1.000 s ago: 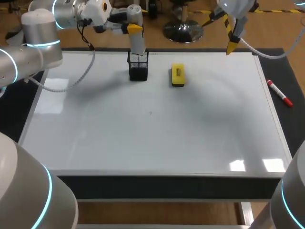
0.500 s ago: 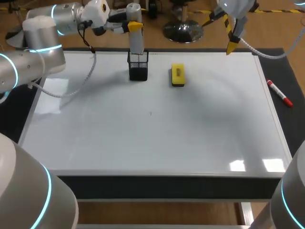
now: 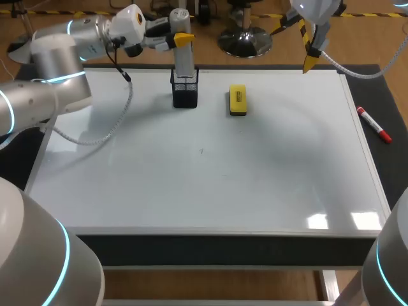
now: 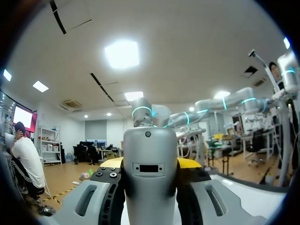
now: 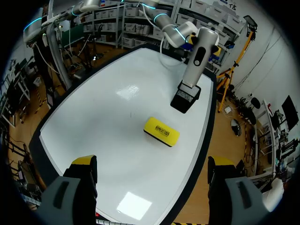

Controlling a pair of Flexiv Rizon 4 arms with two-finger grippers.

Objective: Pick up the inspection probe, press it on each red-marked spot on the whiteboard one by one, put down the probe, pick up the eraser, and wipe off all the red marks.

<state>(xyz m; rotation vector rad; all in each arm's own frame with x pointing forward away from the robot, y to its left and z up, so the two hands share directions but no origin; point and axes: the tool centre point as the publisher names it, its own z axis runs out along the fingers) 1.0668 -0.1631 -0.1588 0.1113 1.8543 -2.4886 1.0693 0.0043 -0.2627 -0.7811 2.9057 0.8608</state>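
The grey inspection probe (image 3: pixel 184 58) stands upright with its lower end in a black mesh holder (image 3: pixel 185 91) at the far side of the whiteboard (image 3: pixel 204 191). My left gripper (image 3: pixel 181 39) is shut on the probe's upper part; in the left wrist view the probe (image 4: pixel 150 173) fills the gap between the yellow fingertips (image 4: pixel 188 162). The yellow eraser (image 3: pixel 238 101) lies flat to the right of the holder. My right gripper (image 3: pixel 310 54) hangs open above the board's far right corner, its fingers (image 5: pixel 84 164) wide apart. I see no red marks on the board.
A red marker (image 3: pixel 374 124) lies on the dark mat right of the whiteboard. A tiny dark speck (image 3: pixel 201 151) sits near the board's middle. The left arm's cable (image 3: pixel 108 121) droops over the board's left part.
The left arm's wrist and forearm have swung toward the board's middle while its gripper stays on the probe at the holder. The right arm has not moved.
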